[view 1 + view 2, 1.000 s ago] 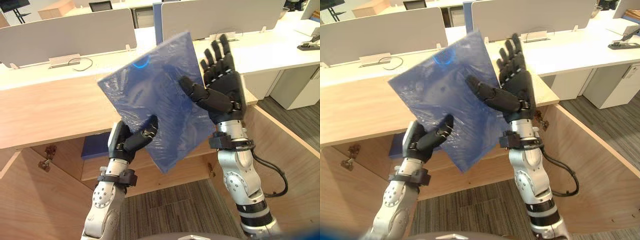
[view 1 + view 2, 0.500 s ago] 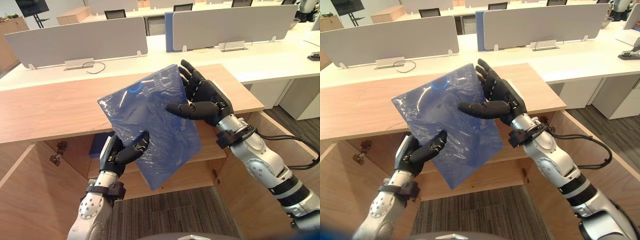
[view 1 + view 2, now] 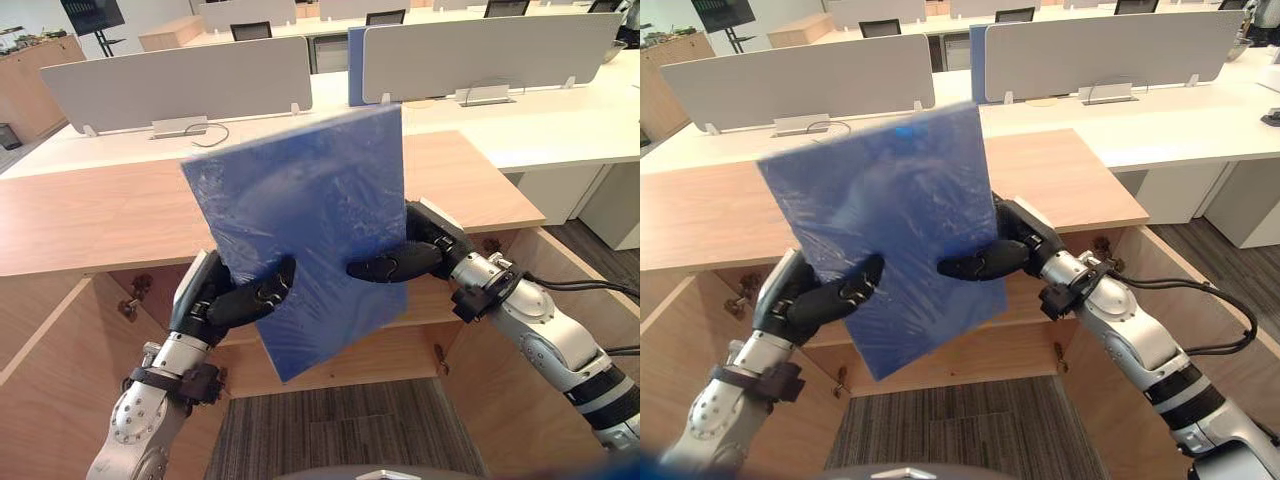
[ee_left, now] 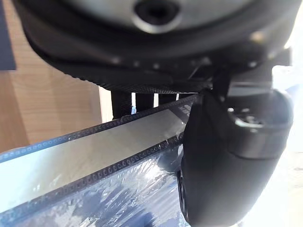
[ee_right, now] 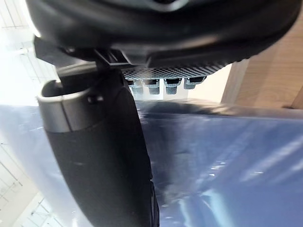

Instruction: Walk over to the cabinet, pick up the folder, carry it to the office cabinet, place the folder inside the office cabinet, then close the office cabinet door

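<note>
Folder (image 3: 300,200), seemingly stiff, light and slick: left hand (image 3: 218,300) fingers pinch its left edge, right hand is still open around the right edge.

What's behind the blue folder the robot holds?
A wooden cabinet; its top and open inside show around the folder. Its middle is covered. Fingers of left hand and right hand reach behind.

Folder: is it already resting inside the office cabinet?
No, the folder is held up before the cabinet, pinched by the left hand, with the right hand open around its edge.
</note>
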Robot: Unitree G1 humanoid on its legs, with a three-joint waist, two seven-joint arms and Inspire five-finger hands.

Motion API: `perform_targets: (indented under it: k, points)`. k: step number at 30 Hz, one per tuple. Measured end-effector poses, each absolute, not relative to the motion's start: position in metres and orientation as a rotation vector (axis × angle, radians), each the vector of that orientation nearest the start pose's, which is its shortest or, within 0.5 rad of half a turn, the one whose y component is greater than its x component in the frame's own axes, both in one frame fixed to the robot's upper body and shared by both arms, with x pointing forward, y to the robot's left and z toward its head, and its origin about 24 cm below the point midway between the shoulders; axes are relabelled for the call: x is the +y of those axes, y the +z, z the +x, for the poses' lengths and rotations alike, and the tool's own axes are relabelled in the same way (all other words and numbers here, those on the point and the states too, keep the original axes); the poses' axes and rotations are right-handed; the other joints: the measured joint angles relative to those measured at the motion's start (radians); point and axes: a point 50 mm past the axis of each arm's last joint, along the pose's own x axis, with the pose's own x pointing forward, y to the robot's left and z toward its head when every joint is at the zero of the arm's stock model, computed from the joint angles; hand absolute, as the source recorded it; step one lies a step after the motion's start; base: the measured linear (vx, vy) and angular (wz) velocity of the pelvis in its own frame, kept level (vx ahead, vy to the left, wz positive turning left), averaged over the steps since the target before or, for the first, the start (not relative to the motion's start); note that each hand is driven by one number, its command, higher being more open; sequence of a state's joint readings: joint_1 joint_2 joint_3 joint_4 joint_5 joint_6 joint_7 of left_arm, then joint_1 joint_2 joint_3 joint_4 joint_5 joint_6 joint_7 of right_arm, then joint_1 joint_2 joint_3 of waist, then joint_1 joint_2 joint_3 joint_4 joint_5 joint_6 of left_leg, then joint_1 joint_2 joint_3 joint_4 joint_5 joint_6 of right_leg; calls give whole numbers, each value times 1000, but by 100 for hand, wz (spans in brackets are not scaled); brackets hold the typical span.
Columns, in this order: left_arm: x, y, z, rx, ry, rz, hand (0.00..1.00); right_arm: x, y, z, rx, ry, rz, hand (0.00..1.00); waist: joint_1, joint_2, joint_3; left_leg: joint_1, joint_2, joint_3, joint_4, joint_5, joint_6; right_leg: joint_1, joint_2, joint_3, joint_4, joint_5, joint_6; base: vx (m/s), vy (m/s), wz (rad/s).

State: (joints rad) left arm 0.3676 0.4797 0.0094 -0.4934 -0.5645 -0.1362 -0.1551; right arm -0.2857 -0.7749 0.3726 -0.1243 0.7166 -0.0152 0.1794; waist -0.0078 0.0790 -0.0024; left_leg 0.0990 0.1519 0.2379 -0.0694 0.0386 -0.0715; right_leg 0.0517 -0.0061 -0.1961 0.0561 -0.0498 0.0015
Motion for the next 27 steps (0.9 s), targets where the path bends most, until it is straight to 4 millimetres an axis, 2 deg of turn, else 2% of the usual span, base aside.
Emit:
perform_targets:
  k: [5,6,9,10,16,20,23,27]
  points:
    - [202,110,179,-249,-257,-140,0,-159,129,279,-140,618,-52,100,1,1,-1,0,0,-2,-4,2,0,1,0,-4,-1,0,0,0,0,0]
    - [202,110,179,-250,-256,-147,0,-156,128,279,-142,623,-38,0,1,1,-1,0,-1,-2,-4,2,0,1,0,-4,-2,0,0,0,0,0]
    - [200,109,179,-252,-254,-160,0,-153,127,278,-142,637,-25,0,2,-1,1,0,-2,-2,-5,2,0,1,-1,-4,-2,0,0,0,0,0]
    - [200,109,179,-252,-253,-160,100,-153,127,278,-141,641,-24,0,2,-2,1,0,-2,-3,-5,2,0,1,-1,-5,-2,0,0,0,0,0]
    - [204,111,179,-260,-232,-194,100,-154,128,273,-121,743,-24,0,3,-19,5,-2,-1,-7,-5,2,-1,2,-1,-10,-3,0,0,-2,-3,1]
    - [207,105,179,-246,-229,-247,100,-152,140,267,-168,803,-25,0,3,-25,2,-10,-2,-10,-5,2,-1,1,-2,-14,-6,0,0,-7,-2,2]
    - [199,91,178,-163,-324,-325,100,-153,142,265,-159,815,-71,0,6,-31,-2,-11,-3,-11,-5,2,-1,1,-3,-15,-7,0,0,0,0,0]
    - [192,51,171,65,-465,-392,100,-157,151,267,-170,828,-204,0,2,-35,-4,-11,-3,-8,-8,3,-2,-5,-2,-11,-7,0,0,0,0,-1]
